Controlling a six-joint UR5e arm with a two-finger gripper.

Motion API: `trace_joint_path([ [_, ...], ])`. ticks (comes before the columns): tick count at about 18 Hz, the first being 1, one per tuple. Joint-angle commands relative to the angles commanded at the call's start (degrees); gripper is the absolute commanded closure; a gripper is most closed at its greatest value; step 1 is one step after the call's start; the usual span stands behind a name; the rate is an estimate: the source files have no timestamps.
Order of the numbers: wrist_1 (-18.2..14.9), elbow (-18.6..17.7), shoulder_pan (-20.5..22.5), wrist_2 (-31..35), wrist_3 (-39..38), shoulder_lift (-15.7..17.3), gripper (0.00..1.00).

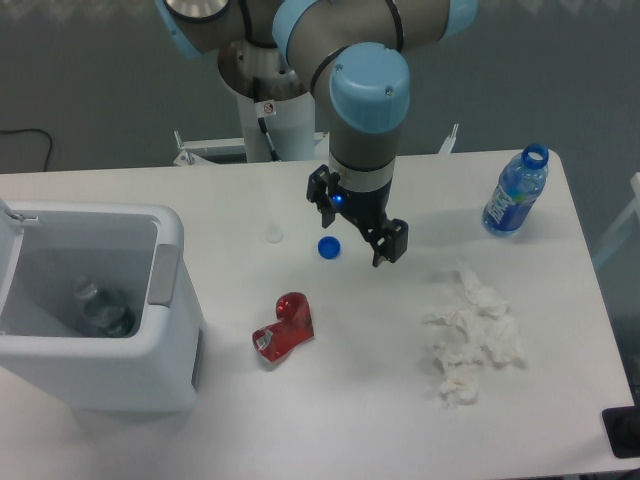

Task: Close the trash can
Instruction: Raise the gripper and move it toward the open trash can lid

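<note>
The trash can (95, 310) sits at the lower left of the frame on the white table (350, 420). It is a large boxy white bin with rounded corners, and its top stands open: the interior is exposed, with a clear crumpled item (103, 308) lying at the bottom. A grey rectangular latch tab (164, 274) shows on its right rim. Only a sliver of the lid (12, 215) is visible at the far left edge, raised.

The gripper (362, 228) hangs at upper centre of the frame, well apart from the trash can, pointing down toward the table. Its two dark fingers are spread, with nothing between them. A blue bottle cap (329, 247) lies on the table just beside the gripper, to its lower left.

A crushed red item (285, 327) lies at centre, between the bin and the gripper. A heap of crumpled white tissue (472, 335) occupies the lower right. A blue water bottle (516, 192), uncapped, stands at the upper right near the table edge.
</note>
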Motion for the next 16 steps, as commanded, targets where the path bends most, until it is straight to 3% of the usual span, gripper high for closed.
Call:
trace_joint_path([
  [5, -0.1, 0.4, -0.1, 0.3, -1.0, 0.1, 0.0],
  [7, -0.2, 0.1, -0.2, 0.6, -5.1, 0.8, 0.0],
  [10, -0.9, -0.4, -0.2, 0.9, -7.6, 5.1, 0.0],
  [13, -1.7, -1.6, -0.2, 1.0, -15.3, 9.9, 0.0],
  [16, -2.4, -2.9, -0.3, 1.0, -15.4, 13.2, 0.0],
])
